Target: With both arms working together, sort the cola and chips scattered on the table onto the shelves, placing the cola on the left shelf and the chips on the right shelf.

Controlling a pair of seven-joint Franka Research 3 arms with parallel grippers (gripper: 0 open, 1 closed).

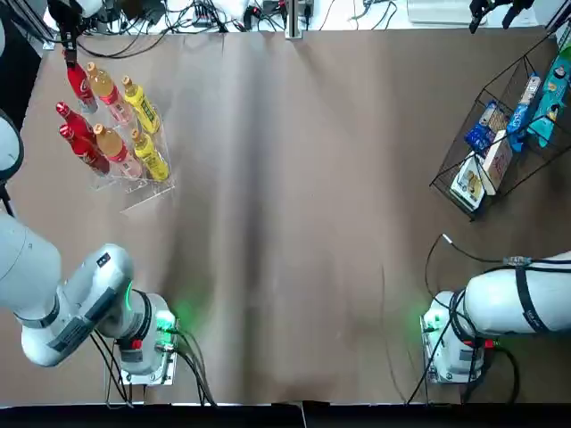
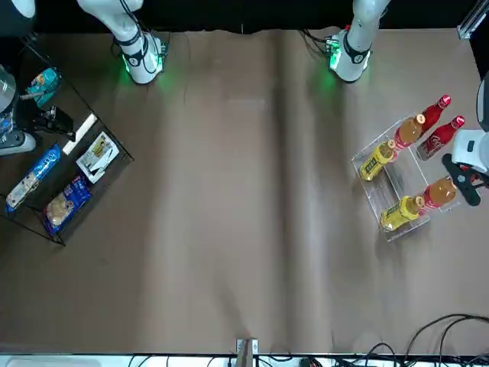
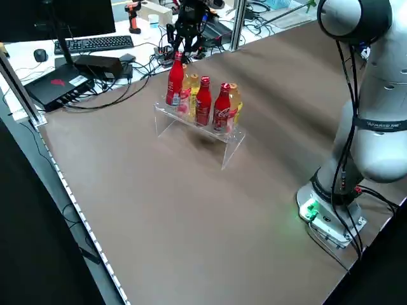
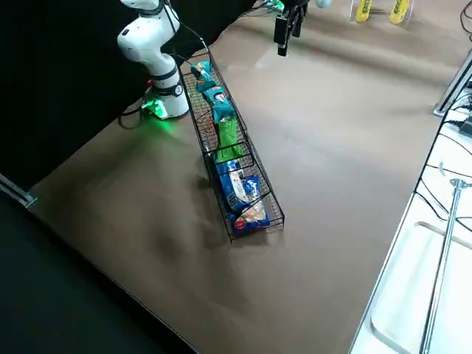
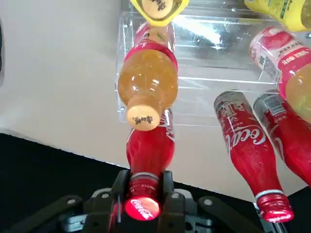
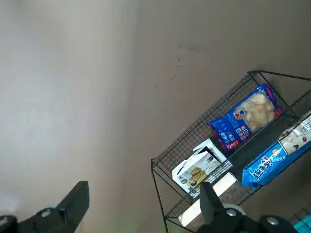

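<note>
Red cola (image 1: pixel 83 86), clear left shelf (image 1: pixel 134 183), black-wire right shelf (image 1: pixel 500 107), brown table (image 1: pixel 294 223).

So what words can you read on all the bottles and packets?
"Coca-Cola": on the cap of the cola bottle held by the left gripper.
"Coca-Cola", partly visible: on the label of the cola beside it.
Print on the orange drink's cap and the basket's packs: I can't read it for sure.

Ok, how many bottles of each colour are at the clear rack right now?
Red cola bottles: 3, one gripped by the left gripper
Orange bottles: 2
Yellow bottles: 2
Total: 7
</note>
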